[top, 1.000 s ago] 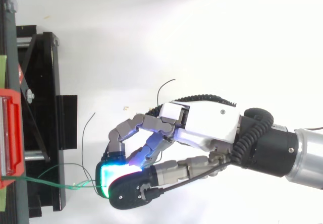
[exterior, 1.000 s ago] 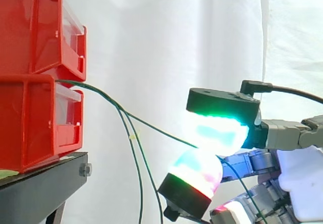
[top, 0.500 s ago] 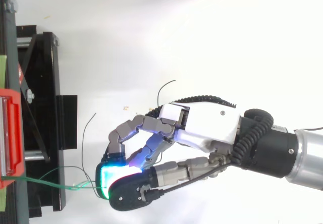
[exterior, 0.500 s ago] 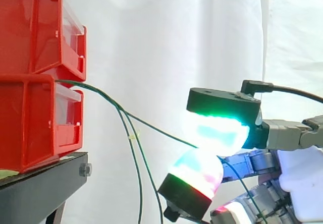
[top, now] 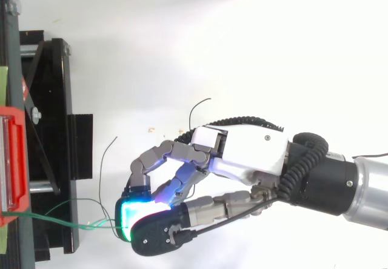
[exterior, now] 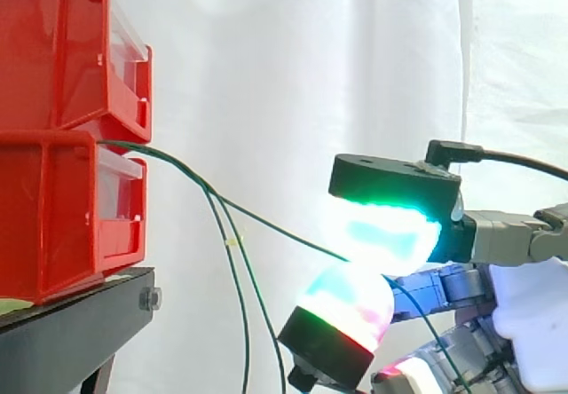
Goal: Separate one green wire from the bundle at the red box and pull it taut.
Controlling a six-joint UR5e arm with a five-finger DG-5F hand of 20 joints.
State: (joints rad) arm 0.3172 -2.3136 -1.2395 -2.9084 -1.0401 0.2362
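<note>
Scarcely moved, your robot hand [top: 248, 154] pinches one thin green wire [exterior: 275, 225] between its glowing pads [exterior: 382, 230]. The side view shows it sloping down from stacked red plastic boxes [exterior: 62, 137], with loose green wires [exterior: 240, 279] dangling.

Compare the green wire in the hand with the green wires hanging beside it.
The held wire slants across to the hand; the hanging wires drop downward. The held wire is pinched between glowing pads; the hanging wires are free of the hand. All are thin, green and come from between the red bins.
</note>
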